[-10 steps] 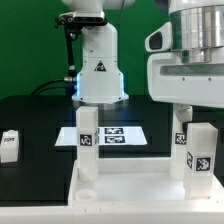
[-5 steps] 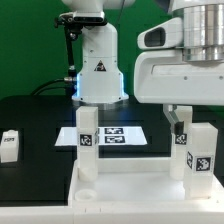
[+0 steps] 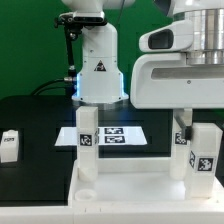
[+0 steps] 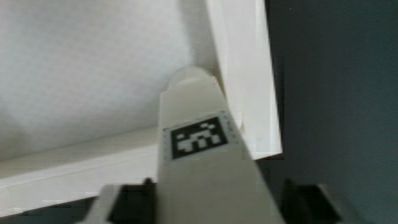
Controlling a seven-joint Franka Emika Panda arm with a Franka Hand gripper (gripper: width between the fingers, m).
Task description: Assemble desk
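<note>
The white desk top (image 3: pixel 130 192) lies at the front of the exterior view. Its rim and a corner show in the wrist view (image 4: pixel 240 70). Three white tagged legs stand on it: one on the left (image 3: pixel 87 140), one at the front right (image 3: pixel 203 155), and one behind that (image 3: pixel 181 138). My gripper (image 3: pixel 182 118) hangs over the front right leg. In the wrist view my gripper (image 4: pixel 214 197) is closing on that leg (image 4: pixel 205 120), with a dark finger at each side. The leg stands at the desk top's corner.
A loose white leg (image 3: pixel 10 145) lies on the black table at the exterior view's left. The marker board (image 3: pixel 112 135) lies behind the desk top. The robot base (image 3: pixel 100 65) stands behind the marker board.
My gripper body has turned over the right legs. The front right leg has turned; the other legs and desk top stay where they were.
</note>
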